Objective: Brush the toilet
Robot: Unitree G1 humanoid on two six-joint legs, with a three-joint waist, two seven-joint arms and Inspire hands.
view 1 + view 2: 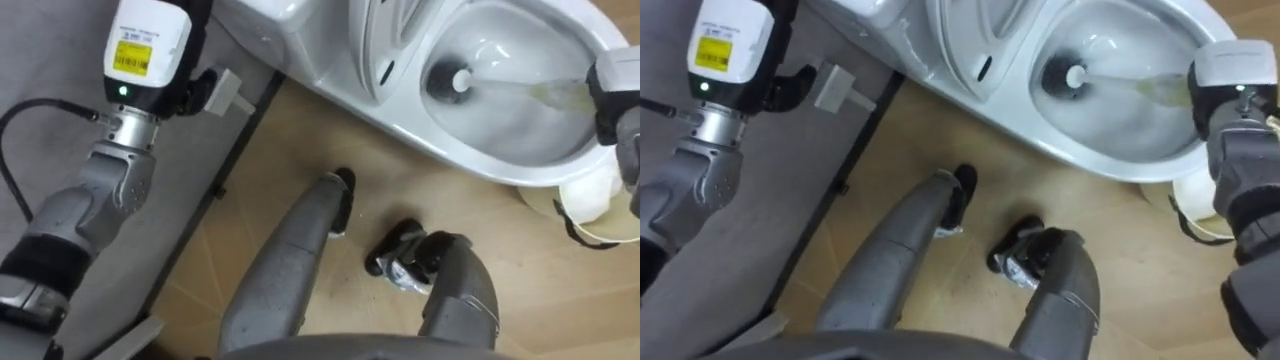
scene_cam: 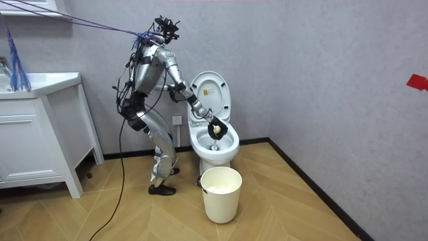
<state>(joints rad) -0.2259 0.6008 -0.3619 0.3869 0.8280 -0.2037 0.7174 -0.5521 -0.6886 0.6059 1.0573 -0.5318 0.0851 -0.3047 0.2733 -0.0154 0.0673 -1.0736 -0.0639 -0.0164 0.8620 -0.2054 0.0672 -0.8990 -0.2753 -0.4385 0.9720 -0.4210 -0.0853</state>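
Observation:
The white toilet (image 1: 430, 135) stands with its lid up (image 2: 210, 94) against the grey wall. Inside the bowl sits the round head of the toilet brush (image 1: 460, 82), low near the drain. Its pale handle runs rightwards to my right hand (image 1: 615, 100), which is curled round it at the bowl's right rim. In the room view I stand bent forward beside the toilet (image 2: 214, 144), with my right arm stretched down into the bowl. My left hand (image 1: 145, 45) is raised at the upper left by the wall, its fingers cut off by the view's top edge.
A white bin (image 1: 590, 205) stands on the wooden floor just in front of the toilet (image 2: 221, 194). A white wall plug (image 1: 225, 92) sits low on the grey wall. A white vanity cabinet (image 2: 33, 134) stands at the room view's left.

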